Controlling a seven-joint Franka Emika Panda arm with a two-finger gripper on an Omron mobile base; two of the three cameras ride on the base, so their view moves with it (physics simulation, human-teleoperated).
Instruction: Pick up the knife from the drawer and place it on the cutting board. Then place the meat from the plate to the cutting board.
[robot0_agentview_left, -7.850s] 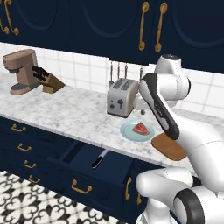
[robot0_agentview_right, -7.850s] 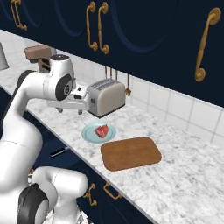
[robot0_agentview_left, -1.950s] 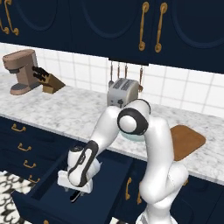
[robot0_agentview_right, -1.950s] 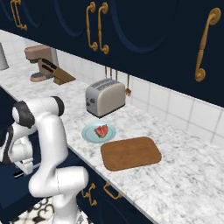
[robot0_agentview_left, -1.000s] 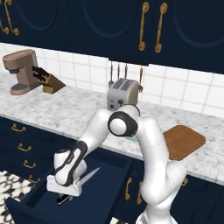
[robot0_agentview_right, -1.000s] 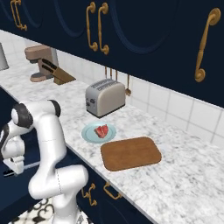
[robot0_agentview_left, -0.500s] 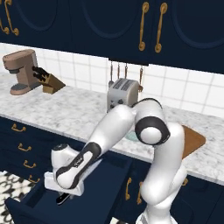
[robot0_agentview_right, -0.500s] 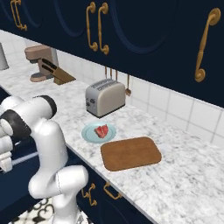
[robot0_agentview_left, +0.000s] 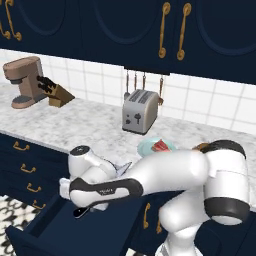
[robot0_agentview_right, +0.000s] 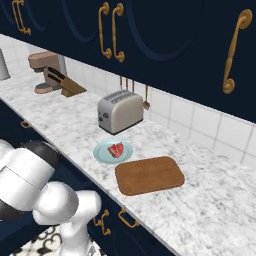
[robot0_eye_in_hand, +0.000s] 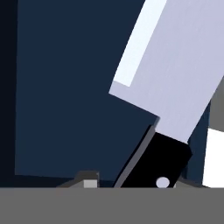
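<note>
The arm bends low over the open drawer, its hand largely hiding the gripper. In the hand view the knife fills the frame, black handle sitting between the finger tips, which appear closed on it though mostly cut off. The meat lies on the plate, beside the cutting board.

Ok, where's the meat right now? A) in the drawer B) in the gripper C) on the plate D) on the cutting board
C: the meat lies on the plate, beside the bare cutting board.
</note>
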